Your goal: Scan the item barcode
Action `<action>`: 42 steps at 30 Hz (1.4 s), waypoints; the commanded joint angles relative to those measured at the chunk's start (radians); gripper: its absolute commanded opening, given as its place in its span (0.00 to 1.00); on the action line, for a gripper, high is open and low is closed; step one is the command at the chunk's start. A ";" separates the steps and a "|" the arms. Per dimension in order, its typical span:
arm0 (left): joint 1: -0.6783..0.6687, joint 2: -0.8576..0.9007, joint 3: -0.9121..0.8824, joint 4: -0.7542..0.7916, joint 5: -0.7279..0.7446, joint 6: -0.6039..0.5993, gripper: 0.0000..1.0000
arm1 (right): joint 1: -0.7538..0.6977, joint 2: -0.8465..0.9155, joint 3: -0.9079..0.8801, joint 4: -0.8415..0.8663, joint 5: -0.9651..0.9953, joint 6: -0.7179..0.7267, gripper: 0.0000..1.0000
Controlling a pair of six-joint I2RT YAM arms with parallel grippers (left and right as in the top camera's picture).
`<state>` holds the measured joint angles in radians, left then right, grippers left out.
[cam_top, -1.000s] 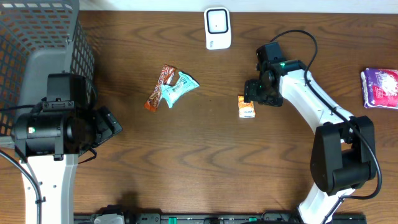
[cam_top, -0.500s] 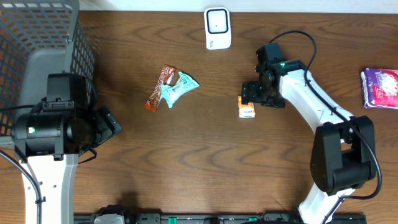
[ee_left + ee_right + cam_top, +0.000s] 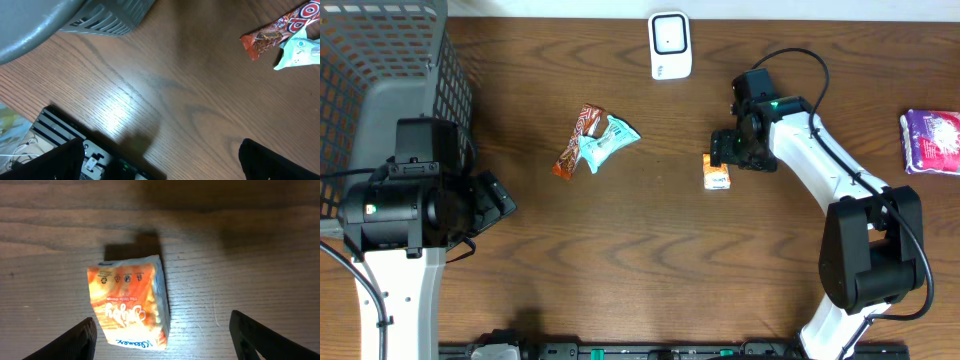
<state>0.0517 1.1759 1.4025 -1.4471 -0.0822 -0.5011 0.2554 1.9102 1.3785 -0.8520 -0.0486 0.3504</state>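
The right gripper [image 3: 725,152] is hovering with its jaws spread wide and gripping nothing, and the wrist view is showing both fingers flanking the orange tissue packet. Just below it the orange tissue packet [image 3: 130,300] is lying flat on the table [image 3: 650,260], apart from both fingers, its long axis running almost straight out ahead of the jaws with a slight tilt, so the fingers are lining up across its narrow width. This arm is clearly the nearer one. The left gripper [image 3: 165,167] is also gaping open, parked well apart by the grey basket [image 3: 380,60]. The white scanner [image 3: 670,45] is waiting at the far edge, up and to the left of the packet in the overhead view.
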 commanded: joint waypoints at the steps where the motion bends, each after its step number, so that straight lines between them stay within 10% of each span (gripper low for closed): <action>1: 0.005 -0.001 -0.001 -0.004 -0.016 -0.010 0.98 | 0.002 0.006 -0.036 0.027 0.019 -0.013 0.82; 29: 0.005 -0.001 -0.001 -0.004 -0.016 -0.010 0.98 | -0.114 0.007 -0.296 0.368 -0.355 -0.097 0.40; 36: 0.005 -0.001 -0.001 -0.004 -0.016 -0.010 0.98 | -0.127 0.007 -0.333 0.463 -0.517 -0.093 0.01; 42: 0.005 -0.001 -0.001 -0.004 -0.016 -0.010 0.98 | -0.152 0.007 -0.332 0.528 -0.811 -0.093 0.01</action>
<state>0.0517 1.1759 1.4025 -1.4471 -0.0826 -0.5011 0.1318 1.9095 1.0489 -0.3485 -0.6456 0.2592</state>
